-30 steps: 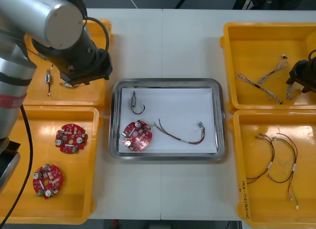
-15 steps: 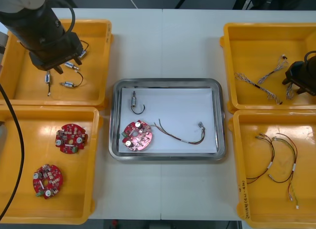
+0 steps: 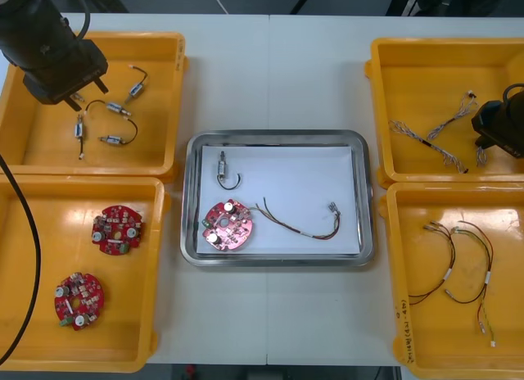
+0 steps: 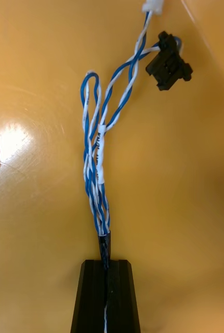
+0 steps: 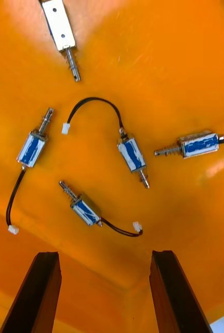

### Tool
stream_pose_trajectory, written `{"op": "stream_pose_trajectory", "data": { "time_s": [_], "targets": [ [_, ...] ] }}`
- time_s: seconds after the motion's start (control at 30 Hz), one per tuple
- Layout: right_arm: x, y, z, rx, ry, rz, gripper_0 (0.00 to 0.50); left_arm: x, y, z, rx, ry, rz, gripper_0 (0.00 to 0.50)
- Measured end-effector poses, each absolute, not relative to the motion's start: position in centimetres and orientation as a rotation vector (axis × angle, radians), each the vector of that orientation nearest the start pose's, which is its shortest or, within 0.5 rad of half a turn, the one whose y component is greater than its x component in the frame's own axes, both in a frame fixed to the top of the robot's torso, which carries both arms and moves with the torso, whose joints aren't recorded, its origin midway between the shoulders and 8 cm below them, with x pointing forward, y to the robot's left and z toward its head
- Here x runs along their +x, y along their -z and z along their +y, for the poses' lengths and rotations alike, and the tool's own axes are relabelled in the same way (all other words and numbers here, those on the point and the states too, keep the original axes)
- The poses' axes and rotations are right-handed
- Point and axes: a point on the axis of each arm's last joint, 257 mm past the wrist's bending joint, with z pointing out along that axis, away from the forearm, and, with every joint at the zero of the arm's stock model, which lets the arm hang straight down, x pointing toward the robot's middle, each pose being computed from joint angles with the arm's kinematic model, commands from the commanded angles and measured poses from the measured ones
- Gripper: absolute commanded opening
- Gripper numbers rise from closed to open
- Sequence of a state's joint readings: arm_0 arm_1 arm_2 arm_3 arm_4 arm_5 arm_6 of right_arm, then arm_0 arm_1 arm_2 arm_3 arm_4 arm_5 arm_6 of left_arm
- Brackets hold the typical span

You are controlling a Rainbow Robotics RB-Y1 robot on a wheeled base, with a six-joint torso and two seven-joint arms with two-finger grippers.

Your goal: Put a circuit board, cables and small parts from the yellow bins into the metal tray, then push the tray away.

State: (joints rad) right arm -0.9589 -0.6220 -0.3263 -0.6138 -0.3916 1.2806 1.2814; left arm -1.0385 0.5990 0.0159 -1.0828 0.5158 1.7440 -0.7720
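My right gripper [image 4: 105,263] is shut on one end of a twisted blue and white cable [image 4: 98,166] lying on the bin floor, a black connector [image 4: 169,54] at its far end. From the front, the right gripper [image 3: 496,128] is low in the far right yellow bin [image 3: 426,69]. My left gripper [image 5: 105,256] hangs open above several small metal parts [image 5: 132,155] and, seen from the front, the left gripper [image 3: 78,92] is over the far left bin [image 3: 33,147]. The metal tray [image 3: 278,136] holds a red circuit board [image 3: 228,226], a small metal part [image 3: 223,169] and a red and yellow cable [image 3: 299,223].
The near left bin [image 3: 24,273] holds two more circuit boards [image 3: 117,229]. The near right bin [image 3: 508,314] holds black and red cables [image 3: 458,265]. More blue and white cables [image 3: 430,138] lie in the far right bin. Bare table lies beyond the tray.
My left arm has swung from beside the tray back and left, over the far left bin. The right gripper has shut on the blue and white cable.
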Motion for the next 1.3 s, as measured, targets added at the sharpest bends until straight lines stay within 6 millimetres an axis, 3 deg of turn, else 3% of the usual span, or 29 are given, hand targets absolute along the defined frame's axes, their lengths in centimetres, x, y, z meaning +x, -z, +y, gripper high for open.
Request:
{"op": "stream_pose_trajectory", "data": {
  "time_s": [0.17, 0.3, 0.8, 1.13, 1.3],
  "targets": [
    [58.8, 22.7, -44.2, 0.893, -0.224, 2.530, 0.000, 58.7, 11.8, 33.0, -0.959, 0.197, 2.561, 0.500],
    [57.4, 22.1, -43.5, 0.882, -0.220, 2.600, 0.000, 59.7, 11.9, 33.9, -0.956, 0.192, 2.537, 0.500],
    [52.6, 13.4, -40.8, 0.727, -0.121, 2.755, 0.000, 63.0, 12.7, 37.3, -0.934, 0.139, 2.414, 0.500],
    [54.2, 7.0, -39.7, 0.584, -0.086, 2.594, 0.000, 64.8, 13.5, 39.3, -0.913, 0.120, 2.338, 0.500],
    [54.8, 5.6, -37.2, 0.461, -0.094, 2.576, 0.000, 65.6, 14.2, 40.5, -0.921, 0.115, 2.294, 0.500]
  ]
}}
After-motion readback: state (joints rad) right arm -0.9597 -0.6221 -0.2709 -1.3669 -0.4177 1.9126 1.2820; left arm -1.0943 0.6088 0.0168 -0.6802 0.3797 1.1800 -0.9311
